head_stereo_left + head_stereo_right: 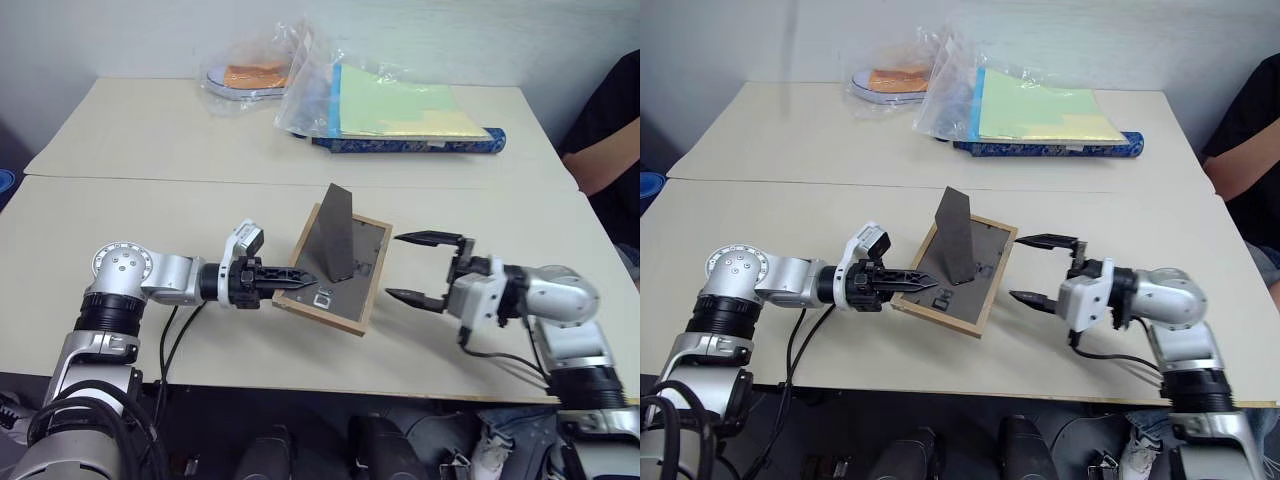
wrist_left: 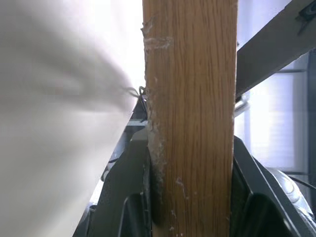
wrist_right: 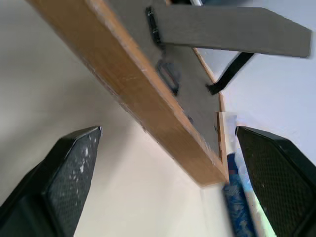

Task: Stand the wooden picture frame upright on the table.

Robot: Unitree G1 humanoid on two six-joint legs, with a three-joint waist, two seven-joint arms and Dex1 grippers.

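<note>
The wooden picture frame (image 1: 345,285) is held tilted just above the table (image 1: 150,230), its dark grey backing turned up and toward me and its fold-out stand (image 1: 338,232) sticking out. My left gripper (image 1: 300,281) is shut on the frame's left wooden edge (image 2: 190,118), which runs between its two fingers. To the right of the frame, my right gripper (image 1: 393,266) stands open and level, pointing at the frame's right edge (image 3: 148,98) without touching it. The picture side is hidden.
Green-yellow papers in clear plastic (image 1: 400,105) lie at the far side on a blue patterned roll (image 1: 420,145). Left of them sits a plastic bag with something orange (image 1: 250,75). A person's arm (image 1: 605,150) shows at the right edge. A seam (image 1: 150,180) crosses the table.
</note>
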